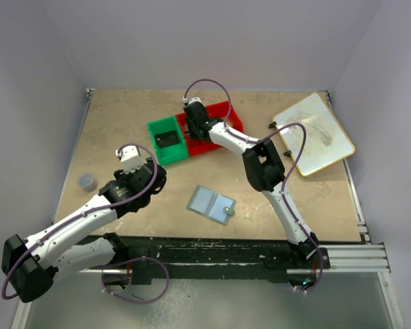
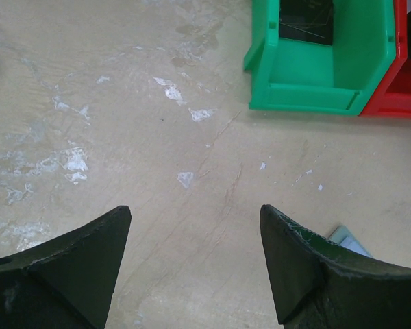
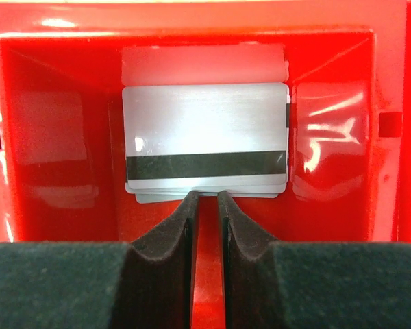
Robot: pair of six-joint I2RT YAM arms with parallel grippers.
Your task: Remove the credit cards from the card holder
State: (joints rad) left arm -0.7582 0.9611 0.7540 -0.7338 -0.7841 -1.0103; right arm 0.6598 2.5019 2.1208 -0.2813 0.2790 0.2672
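While my right gripper (image 3: pixel 205 197) hangs inside the red bin (image 3: pixel 55 82), jaws barely parted and holding nothing, the credit cards (image 3: pixel 205 133) lie stacked at its twelve o'clock. My left gripper (image 2: pixel 195 214) gapes wide and empty; the card holder (image 1: pixel 212 204) lies open on the table at its four o'clock.

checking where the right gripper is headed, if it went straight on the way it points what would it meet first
Most likely the credit cards lying in the red bin: their near edge sits just ahead of the right gripper. Depth is hard to judge, so it might touch the bin floor first.
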